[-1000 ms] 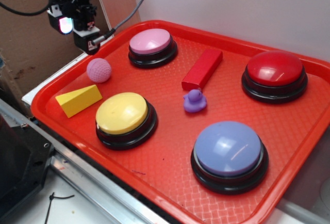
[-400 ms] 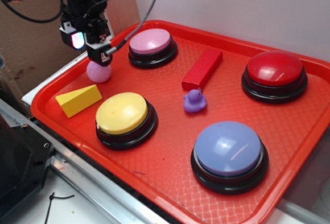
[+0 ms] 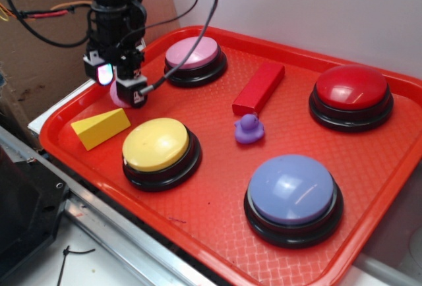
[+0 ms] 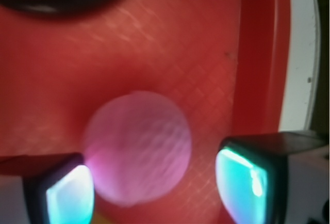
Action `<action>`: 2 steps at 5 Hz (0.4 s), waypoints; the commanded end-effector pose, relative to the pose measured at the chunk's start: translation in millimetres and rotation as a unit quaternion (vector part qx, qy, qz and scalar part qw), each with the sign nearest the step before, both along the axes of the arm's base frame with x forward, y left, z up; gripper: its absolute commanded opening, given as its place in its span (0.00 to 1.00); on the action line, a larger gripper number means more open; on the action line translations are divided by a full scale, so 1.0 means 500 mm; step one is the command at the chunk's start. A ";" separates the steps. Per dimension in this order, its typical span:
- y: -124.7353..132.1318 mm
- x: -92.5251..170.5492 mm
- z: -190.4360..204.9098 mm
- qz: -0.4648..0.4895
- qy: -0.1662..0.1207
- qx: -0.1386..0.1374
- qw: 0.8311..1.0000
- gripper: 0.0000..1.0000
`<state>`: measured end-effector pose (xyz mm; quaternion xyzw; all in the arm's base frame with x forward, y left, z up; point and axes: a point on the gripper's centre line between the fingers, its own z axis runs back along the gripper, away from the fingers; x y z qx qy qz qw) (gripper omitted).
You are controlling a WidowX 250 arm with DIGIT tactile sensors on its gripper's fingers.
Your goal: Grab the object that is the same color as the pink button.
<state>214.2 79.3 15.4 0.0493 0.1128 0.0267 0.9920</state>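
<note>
In the exterior view, you see the black gripper (image 3: 125, 91) lowered over the small pink dimpled ball (image 3: 117, 93) at the upper left of the red plastic tray (image 3: 217, 220). Only a sliver of the ball shows beside the fingers. It lies between the yellow wedge block (image 3: 101, 128) and the large pink-topped push button (image 3: 192, 55) whose colour it matches.

In the wrist view, the ball (image 4: 136, 146) fills the lower centre of the frame, with the two glowing pads (image 4: 69, 195) spread apart on either side of it. The left pad looks to be touching or nearly touching it, the right one stands clear, so the jaws are open and grip nothing yet.

Judge the ball light, round and liable to roll; its dimples should help friction. Close across its widest middle, centred, or it may squirt out.
</note>
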 end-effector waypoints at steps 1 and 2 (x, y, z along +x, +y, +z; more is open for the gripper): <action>0.036 0.010 -0.024 0.023 -0.002 0.010 1.000 1.00; 0.025 0.007 -0.031 0.015 -0.004 0.016 1.000 0.00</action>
